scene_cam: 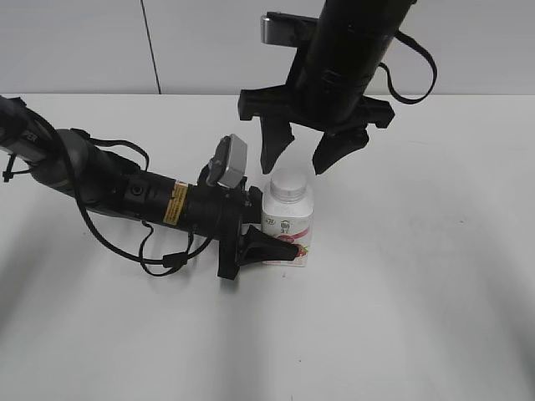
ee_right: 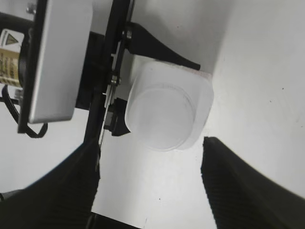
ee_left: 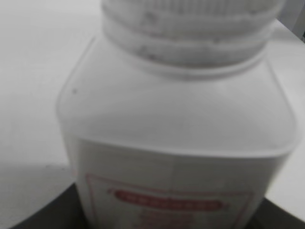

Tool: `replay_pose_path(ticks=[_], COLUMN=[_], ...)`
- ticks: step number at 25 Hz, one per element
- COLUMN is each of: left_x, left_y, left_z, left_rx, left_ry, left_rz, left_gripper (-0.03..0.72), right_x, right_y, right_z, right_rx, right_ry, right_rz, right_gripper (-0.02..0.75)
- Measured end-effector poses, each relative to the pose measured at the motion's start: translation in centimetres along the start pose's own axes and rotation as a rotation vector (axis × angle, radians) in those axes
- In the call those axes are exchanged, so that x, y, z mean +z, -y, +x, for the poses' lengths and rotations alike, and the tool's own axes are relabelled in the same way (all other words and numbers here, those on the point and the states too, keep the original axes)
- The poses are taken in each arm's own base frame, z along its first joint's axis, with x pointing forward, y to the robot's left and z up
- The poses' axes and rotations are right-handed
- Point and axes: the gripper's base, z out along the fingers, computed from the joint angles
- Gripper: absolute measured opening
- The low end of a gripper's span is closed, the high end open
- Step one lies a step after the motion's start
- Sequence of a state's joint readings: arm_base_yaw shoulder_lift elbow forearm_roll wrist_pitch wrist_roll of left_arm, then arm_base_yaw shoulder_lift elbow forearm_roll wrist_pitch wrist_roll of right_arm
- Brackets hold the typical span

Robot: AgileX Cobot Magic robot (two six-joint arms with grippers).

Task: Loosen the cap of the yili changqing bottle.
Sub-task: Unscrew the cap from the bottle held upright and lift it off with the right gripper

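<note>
Yili changqing bottle (scene_cam: pixel 287 227), squat white plastic with pink-red label, stands on the white desk (scene_cam: pixel 418 292), apparently clamped low by the left pincer (scene_cam: pixel 269 246). Right pincer (scene_cam: pixel 303 150) hangs spread above the round white screw cap (scene_cam: pixel 289 187); closing off-centre could tip the bottle or slip.

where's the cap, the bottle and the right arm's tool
small round white plastic cap (scene_cam: pixel 289 185), exterior view, flat top
squat white plastic bottle with pink-red label (scene_cam: pixel 287 227), exterior view, front label
right black tool (scene_cam: pixel 303 155), exterior view, gap between fingertips
</note>
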State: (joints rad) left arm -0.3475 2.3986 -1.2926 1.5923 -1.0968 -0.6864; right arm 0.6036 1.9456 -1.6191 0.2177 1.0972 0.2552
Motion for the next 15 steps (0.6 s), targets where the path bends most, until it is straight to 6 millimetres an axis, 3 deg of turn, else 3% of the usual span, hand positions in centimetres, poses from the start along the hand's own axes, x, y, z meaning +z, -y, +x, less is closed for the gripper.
replay_pose_path(ticks=[9, 15], left_x=[0.0, 0.1], left_y=[0.0, 0.0], left_z=[0.0, 0.0], left_rx=[-0.002, -0.002], left_ry=[0.000, -0.001], left_rz=[-0.001, -0.002], left_gripper=[0.386, 0.386], right_x=[0.0, 2.0], right_y=[-0.1, 0.3], right_z=[-0.5, -0.7], right_rx=[0.052, 0.065], right_ry=[0.056, 0.016], right_rz=[-0.010, 0.008], right_gripper=[0.524, 0.524])
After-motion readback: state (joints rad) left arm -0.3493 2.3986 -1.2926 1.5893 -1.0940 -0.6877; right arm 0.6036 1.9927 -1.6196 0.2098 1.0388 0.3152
